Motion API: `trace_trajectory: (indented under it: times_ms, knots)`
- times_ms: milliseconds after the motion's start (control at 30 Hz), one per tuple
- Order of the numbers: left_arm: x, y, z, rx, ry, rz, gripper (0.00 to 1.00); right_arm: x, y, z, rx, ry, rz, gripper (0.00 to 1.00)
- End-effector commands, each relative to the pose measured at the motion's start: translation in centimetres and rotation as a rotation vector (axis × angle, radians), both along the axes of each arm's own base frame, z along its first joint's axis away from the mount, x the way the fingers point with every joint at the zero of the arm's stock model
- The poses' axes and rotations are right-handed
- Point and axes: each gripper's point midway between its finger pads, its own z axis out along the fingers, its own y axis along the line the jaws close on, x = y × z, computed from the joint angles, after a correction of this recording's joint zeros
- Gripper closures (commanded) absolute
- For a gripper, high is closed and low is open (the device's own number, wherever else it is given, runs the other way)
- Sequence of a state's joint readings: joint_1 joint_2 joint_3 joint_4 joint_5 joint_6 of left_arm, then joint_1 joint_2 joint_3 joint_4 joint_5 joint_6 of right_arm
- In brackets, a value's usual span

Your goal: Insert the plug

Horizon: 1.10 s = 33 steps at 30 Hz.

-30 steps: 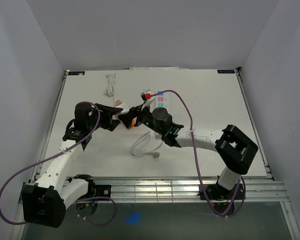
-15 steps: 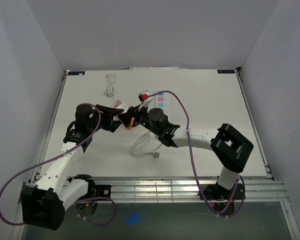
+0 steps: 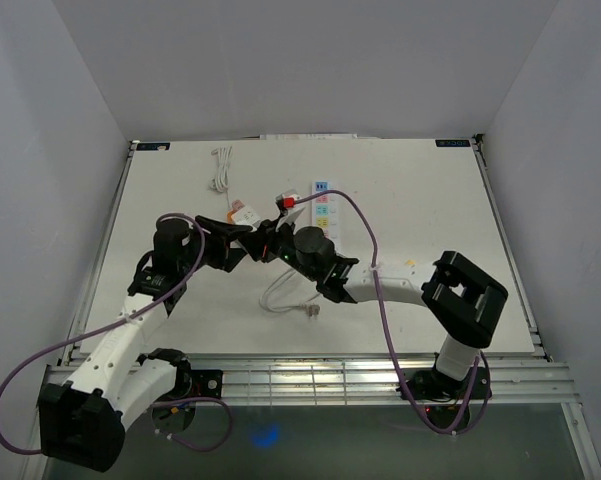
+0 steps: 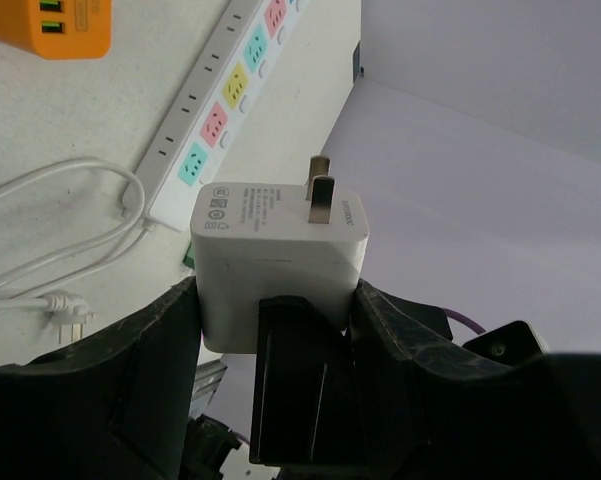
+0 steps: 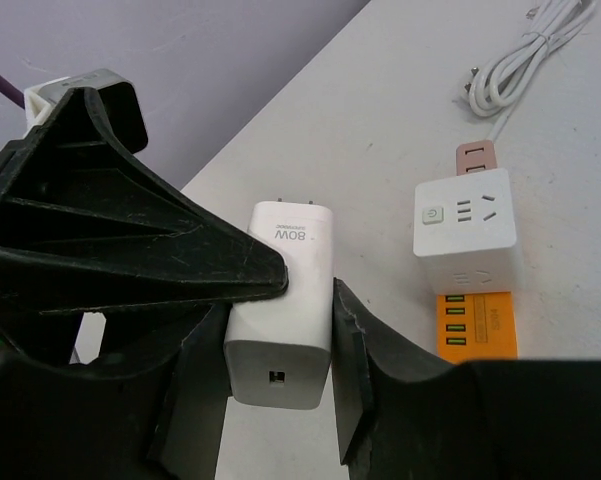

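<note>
The plug (image 4: 278, 255) is a white charger block with two metal prongs. My left gripper (image 4: 278, 300) is shut on its narrow sides, prongs pointing away from the wrist. In the right wrist view the plug (image 5: 283, 300) shows its port end, with my right gripper (image 5: 280, 330) shut on its wide sides and the left gripper's black finger (image 5: 130, 250) alongside. From above, both grippers meet at the plug (image 3: 254, 244) above the table's left middle. A white power strip (image 3: 323, 205) with coloured sockets lies behind them, also seen as the power strip (image 4: 225, 110).
A white cube socket (image 5: 467, 235) sits beside an orange charging hub (image 5: 477, 325) near the grippers. A loose white cable (image 3: 285, 293) lies in front of them. A coiled white cable (image 3: 220, 168) rests at the back left. A purple arm cable (image 3: 365, 225) arcs over the strip.
My right gripper has closed its fingers on the plug. The left gripper has kept its hold and shifted slightly toward the near side.
</note>
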<state>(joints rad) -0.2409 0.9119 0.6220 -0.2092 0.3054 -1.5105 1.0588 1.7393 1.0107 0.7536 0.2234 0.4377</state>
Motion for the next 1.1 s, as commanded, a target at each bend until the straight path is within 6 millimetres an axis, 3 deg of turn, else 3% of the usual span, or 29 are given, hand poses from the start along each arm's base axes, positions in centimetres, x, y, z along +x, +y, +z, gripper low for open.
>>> trace_trajectory:
  times_ms: [0, 67, 100, 133, 267, 500, 567, 667, 800, 900, 1067]
  knots:
    - [-1.5, -1.0, 2.0, 0.004, -0.095, -0.094, 0.55, -0.1, -2.3, 2.1, 0.039, -0.058, -0.073, 0.92]
    - [-2.2, -0.8, 1.5, 0.038, -0.089, -0.106, 0.38, 0.4, -3.9, 1.1, 0.001, -0.057, -0.133, 0.92]
    - [-2.4, -0.6, 1.4, 0.05, -0.091, -0.107, 0.33, 0.3, -4.8, 1.6, 0.009, -0.058, -0.157, 0.92]
    - [-2.5, -0.5, 1.3, 0.062, -0.093, -0.106, 0.21, 0.4, -5.6, 1.2, -0.002, -0.045, -0.184, 0.92]
    - [-3.1, -0.2, 1.5, 0.124, -0.123, -0.132, 0.02, 0.8, -9.7, 0.9, -0.013, -0.043, -0.3, 0.92]
    - [-2.7, -0.4, 2.9, 0.3, -0.248, -0.259, 0.02, 2.5, -16.7, 0.4, -0.093, -0.003, -0.512, 0.92]
    - [-2.6, -0.8, 4.1, 0.334, -0.305, -0.32, 0.02, 3.4, -18.5, -0.6, -0.094, 0.044, -0.517, 0.92]
    - [-2.8, -1.6, 4.1, 0.398, -0.394, -0.444, 0.02, 4.3, -21.2, -0.8, -0.067, 0.083, -0.507, 0.92]
    - [-2.6, -2.5, 2.6, 0.448, -0.424, -0.546, 0.08, 5.7, -24.6, 0.0, -0.118, 0.069, -0.558, 0.92]
    - [-2.2, -3.5, 0.2, 0.557, -0.386, -0.568, 0.09, 6.6, -26.7, 0.7, -0.155, 0.051, -0.598, 0.92]
    - [-2.9, -7.2, -3.4, 0.694, -0.339, -0.664, 0.13, 7.7, -28.4, 1.0, -0.155, 0.056, -0.62, 0.92]
